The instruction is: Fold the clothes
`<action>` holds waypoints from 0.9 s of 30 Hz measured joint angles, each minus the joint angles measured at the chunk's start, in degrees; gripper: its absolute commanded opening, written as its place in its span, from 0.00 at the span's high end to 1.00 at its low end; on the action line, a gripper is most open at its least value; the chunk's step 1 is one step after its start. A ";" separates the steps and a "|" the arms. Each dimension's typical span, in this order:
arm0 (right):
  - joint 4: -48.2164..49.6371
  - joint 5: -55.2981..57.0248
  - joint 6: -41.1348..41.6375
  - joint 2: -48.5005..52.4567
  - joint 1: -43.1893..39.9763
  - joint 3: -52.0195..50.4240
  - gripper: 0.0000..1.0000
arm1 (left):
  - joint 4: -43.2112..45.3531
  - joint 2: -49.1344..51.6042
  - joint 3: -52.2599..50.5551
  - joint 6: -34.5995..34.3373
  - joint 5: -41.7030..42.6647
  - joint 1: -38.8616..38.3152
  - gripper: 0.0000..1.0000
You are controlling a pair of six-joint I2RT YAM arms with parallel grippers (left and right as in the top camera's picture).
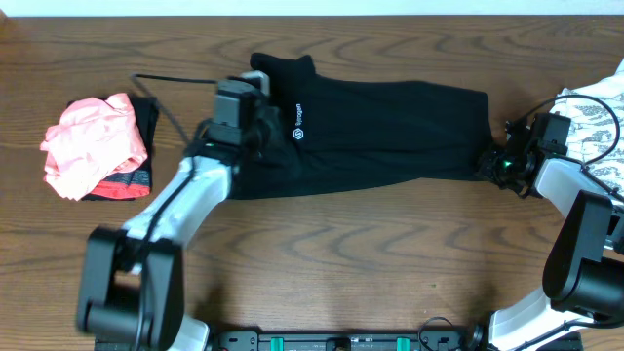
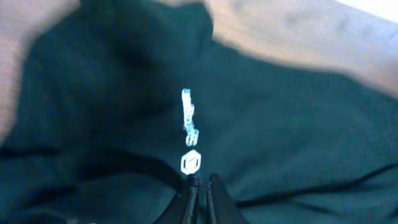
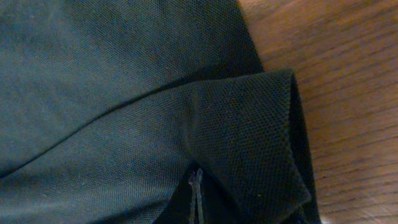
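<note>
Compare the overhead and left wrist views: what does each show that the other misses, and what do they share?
Overhead only: the pink garment at the left, the patterned garment at the right edge, both arms, and the right gripper at the right end of the black garment. Left wrist only: the left gripper close up, jaws shut and pinching black fabric just below the logo. Both: the black garment, its white logo, and some of the wooden table.
</note>
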 measured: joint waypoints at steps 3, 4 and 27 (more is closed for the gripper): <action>-0.11 0.07 0.00 0.00 0.00 0.02 0.99 | -0.55 5.11 0.00 -0.02 -0.85 -0.76 0.92; -0.15 0.07 0.00 0.00 0.00 0.04 0.99 | -1.11 6.69 0.00 -0.02 -1.01 -0.79 0.92; -7.41 2.21 -1.44 -2.16 0.04 2.34 0.53 | -3.34 -6.54 0.22 1.60 -1.92 0.17 0.41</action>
